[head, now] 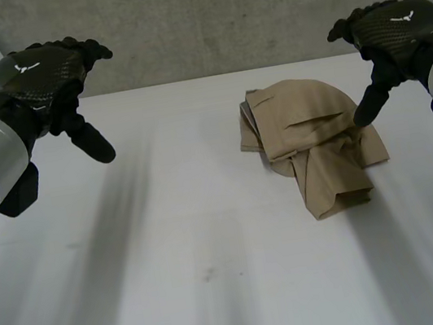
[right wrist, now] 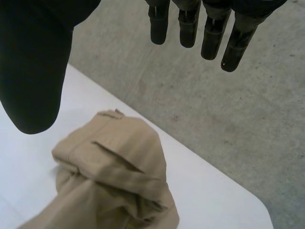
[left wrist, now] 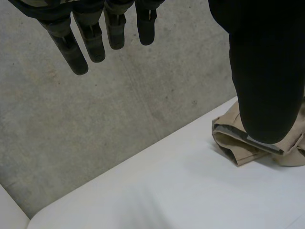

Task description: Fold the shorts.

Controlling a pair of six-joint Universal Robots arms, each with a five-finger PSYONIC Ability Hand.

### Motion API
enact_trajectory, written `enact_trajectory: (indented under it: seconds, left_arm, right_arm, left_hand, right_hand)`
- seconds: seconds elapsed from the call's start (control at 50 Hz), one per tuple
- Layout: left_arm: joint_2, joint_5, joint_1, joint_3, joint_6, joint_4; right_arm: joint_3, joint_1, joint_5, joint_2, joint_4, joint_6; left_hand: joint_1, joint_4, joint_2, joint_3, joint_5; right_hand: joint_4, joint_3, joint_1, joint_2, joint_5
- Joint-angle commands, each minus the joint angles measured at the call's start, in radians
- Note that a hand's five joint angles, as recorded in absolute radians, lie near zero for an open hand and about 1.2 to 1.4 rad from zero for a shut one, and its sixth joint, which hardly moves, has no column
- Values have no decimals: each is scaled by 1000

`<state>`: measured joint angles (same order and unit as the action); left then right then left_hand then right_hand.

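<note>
**Q:** Which step is in hand?

**A:** Judged as the start: approach, before any grasp. The tabletop [head: 174, 260] is white and carries one item. The shorts [head: 312, 143] are tan and lie in a rumpled heap, right of centre and toward the far edge. One leg trails toward the near side. No clean fold is visible, so the folding proper is not yet begun.

**Q:** State of each robot hand?

**A:** The left robot hand [head: 51, 81] hovers over the far left of the tabletop, well apart from the shorts. In its wrist view the fingers [left wrist: 90, 43] are straight and spread from the thumb, with nothing held. The right robot hand [head: 389, 32] hovers at the far right, just beside the heap. Its fingers [right wrist: 209, 33] are likewise straight and hold nothing. In the right wrist view the shorts [right wrist: 114, 162] lie below the palm. The thumb looks clear of the cloth, though the head view cannot settle contact.

**Q:** What does the next move call for?

**A:** In my judgement, flattening before folding. The right robot hand should lower onto the heap's right edge and pinch the cloth. The left robot hand must travel right to reach the waistband side [left wrist: 233, 143]. Both then pull apart to spread the cloth.

**Q:** Counts?

**A:** One tabletop. One pair of shorts. Two robot hands, both empty.
</note>
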<state>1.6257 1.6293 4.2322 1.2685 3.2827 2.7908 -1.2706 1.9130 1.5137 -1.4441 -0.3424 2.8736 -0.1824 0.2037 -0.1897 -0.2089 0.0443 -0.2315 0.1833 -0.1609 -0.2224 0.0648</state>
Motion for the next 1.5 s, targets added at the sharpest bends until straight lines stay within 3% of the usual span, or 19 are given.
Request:
enact_trajectory:
  seconds: [0.02,0.24,0.44,0.5,0.54,0.58,0.7,0.78,0.92,1.1,1.12,1.28,1.32,1.34,1.4,1.5]
  left_arm:
    - [2,1,-1,15,0,27]
    - [17,1,-3,38,2,81]
    - [39,1,0,31,2,88]
    - [45,1,5,29,2,102]
    - [46,1,8,31,2,114]
    - [51,3,9,31,3,119]
    - [45,3,12,26,3,122]
    - [33,3,34,23,2,124]
    - [-30,6,78,17,-1,145]
    - [-138,12,100,29,-8,210]
    - [-148,12,103,31,-8,214]
    - [-152,14,112,49,-8,216]
    - [-141,14,112,61,-6,216]
    - [-141,14,112,61,-6,216]
    - [-136,12,111,74,-5,216]
    - [-113,6,109,106,-5,213]
  right_arm:
    - [-12,-5,-1,105,29,-161]
    - [22,-8,-12,365,399,-157]
    - [238,-11,-20,649,459,-149]
    - [316,-12,-23,721,465,-155]
    - [355,-12,-36,749,479,-158]
    - [379,-12,-49,755,491,-163]
    - [384,3,-69,697,490,-171]
    - [370,27,-99,461,485,-155]
    - [386,155,-105,223,471,-154]
    - [283,291,-110,206,309,-152]
    - [202,379,-106,259,277,-146]
    - [105,491,-99,406,260,-76]
    - [126,491,-87,430,235,-62]
    - [126,491,-87,430,235,-62]
    - [187,468,6,378,223,-53]
    - [174,408,57,321,220,-53]
  left_hand:
    - [8,-29,15,34,-44]
    - [8,-29,15,34,-44]
    - [8,-29,15,34,-44]
    - [7,-28,14,34,-43]
    - [8,-29,15,34,-44]
    - [7,-28,14,34,-43]
    - [7,-28,14,34,-43]
    - [7,-28,14,34,-43]
    - [4,-25,11,31,-41]
    - [4,-25,11,31,-41]
    - [4,-25,11,31,-41]
    - [4,-25,11,31,-41]
    - [7,-28,14,34,-43]
    - [7,-28,14,34,-43]
    - [4,-25,11,31,-41]
    - [1,-22,8,28,-38]
  right_hand:
    - [57,-9,-14,48,-65]
    - [57,-9,-14,48,-65]
    - [57,-9,-14,48,-65]
    - [-372,420,-442,-381,364]
    - [-872,920,-943,-881,864]
    - [-1163,1212,-1234,-1172,1156]
    - [-1165,1213,-1235,-1174,1157]
    - [-1165,1213,-1235,-1174,1157]
    - [-1165,1213,-1235,-1174,1157]
    - [-1165,1213,-1235,-1174,1157]
    - [-1165,1213,-1235,-1174,1157]
    - [-1165,1213,-1235,-1174,1157]
    - [-462,510,-533,-471,454]
    - [-458,507,-529,-467,450]
    - [-98,147,-169,-108,91]
    - [-74,122,-144,-83,66]
